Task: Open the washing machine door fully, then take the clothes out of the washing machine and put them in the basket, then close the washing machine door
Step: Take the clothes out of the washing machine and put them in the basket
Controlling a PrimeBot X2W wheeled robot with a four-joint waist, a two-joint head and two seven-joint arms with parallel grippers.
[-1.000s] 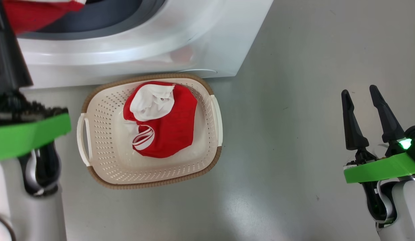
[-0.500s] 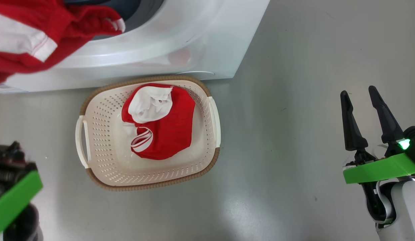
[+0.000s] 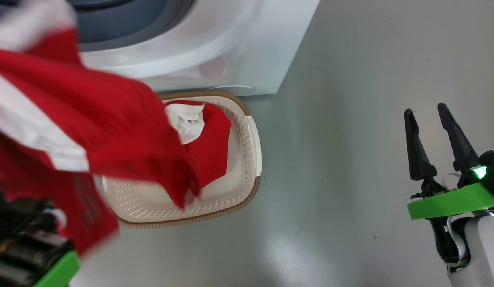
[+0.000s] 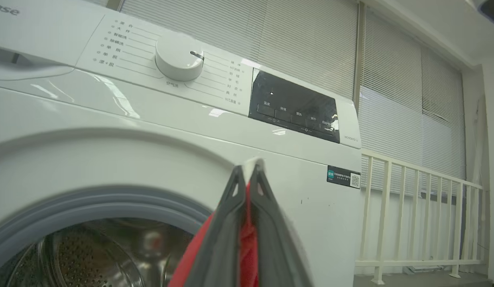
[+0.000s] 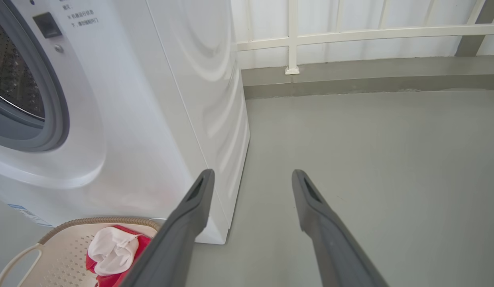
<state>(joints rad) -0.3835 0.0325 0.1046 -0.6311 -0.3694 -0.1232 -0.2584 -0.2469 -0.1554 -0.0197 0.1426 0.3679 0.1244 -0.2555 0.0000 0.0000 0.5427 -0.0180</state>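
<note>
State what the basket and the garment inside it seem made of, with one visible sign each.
Basket: probably moulded plastic, matte cream; rows of even holes, brown woven-look rim. Garment: soft cloth, red and white; it lies crumpled in folds.

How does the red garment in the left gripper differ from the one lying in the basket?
The held garment hangs in the air, pinched in the shut jaws of the left gripper; the basket garment lies bunched inside the basket. The held one spreads wide and blurred, hiding part of the basket one. Both are red with white panels.
</note>
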